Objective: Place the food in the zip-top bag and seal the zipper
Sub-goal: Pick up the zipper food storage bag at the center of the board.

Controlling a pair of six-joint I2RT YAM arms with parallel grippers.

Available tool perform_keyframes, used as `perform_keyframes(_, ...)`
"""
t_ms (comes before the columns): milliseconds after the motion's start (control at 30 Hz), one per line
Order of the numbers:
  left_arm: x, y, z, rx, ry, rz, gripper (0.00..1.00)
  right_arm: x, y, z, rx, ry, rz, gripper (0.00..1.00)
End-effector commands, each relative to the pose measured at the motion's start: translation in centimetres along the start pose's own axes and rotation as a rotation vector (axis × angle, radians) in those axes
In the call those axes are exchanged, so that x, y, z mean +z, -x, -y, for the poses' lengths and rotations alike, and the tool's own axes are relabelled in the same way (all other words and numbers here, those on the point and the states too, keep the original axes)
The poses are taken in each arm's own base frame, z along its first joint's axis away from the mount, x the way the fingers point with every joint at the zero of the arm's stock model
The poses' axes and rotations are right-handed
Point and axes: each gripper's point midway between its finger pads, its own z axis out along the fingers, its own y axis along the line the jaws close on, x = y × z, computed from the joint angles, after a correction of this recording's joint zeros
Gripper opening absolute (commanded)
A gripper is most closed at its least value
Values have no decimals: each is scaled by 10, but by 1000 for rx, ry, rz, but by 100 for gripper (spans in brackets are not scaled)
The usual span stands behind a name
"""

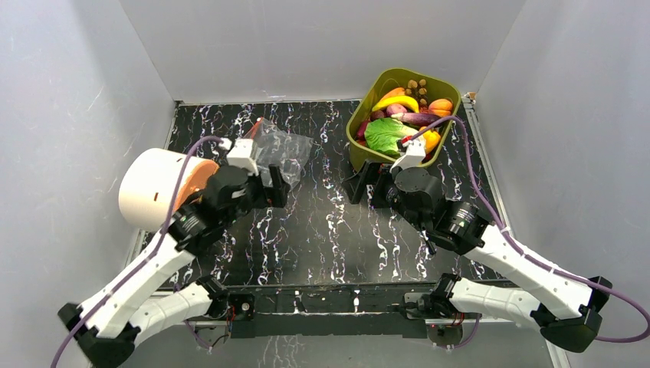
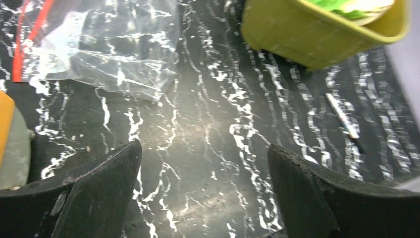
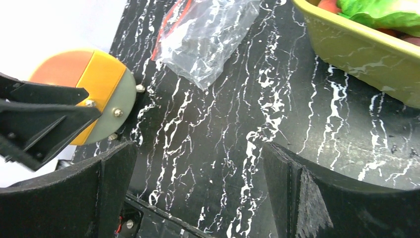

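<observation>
The food, a green lettuce [image 1: 387, 135], a yellow banana [image 1: 396, 102], a purple eggplant [image 1: 420, 119] and other toy pieces, lies piled in the olive-green tub [image 1: 360, 146]. The clear zip-top bag [image 1: 281, 149] lies flat and crinkled at the table's back left. Its orange-red zipper [image 1: 258, 127] runs along the far-left edge. My left gripper [image 1: 277, 188] is open, high over the table just in front of the bag [image 2: 109, 49], nothing between its fingers. Beside the tub's near-left corner my right gripper [image 1: 368, 186] is open and empty. The lettuce [image 3: 386, 10] shows at the tub's rim.
A big white drum with an orange face [image 1: 157, 188] stands at the left edge, close behind my left wrist. The tub [image 2: 317, 29] fills the back right corner. A small silvery strip [image 2: 341, 115] lies on the black marbled table [image 1: 322, 230]. White walls enclose three sides.
</observation>
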Motion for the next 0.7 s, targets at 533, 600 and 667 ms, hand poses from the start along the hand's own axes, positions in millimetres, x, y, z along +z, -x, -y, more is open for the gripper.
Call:
perform_keyframes(533,105,3,-45,257,313,-176,90,-44,38,-18,17,151,121,98)
perform_keyframes(600,115,5,-49,248,309,-176,91,-49,40,-12,14,131,128,98)
perform_keyframes(667,129,-2,-56,283,333,-205,91,-55,44,-8,13,123,142,98)
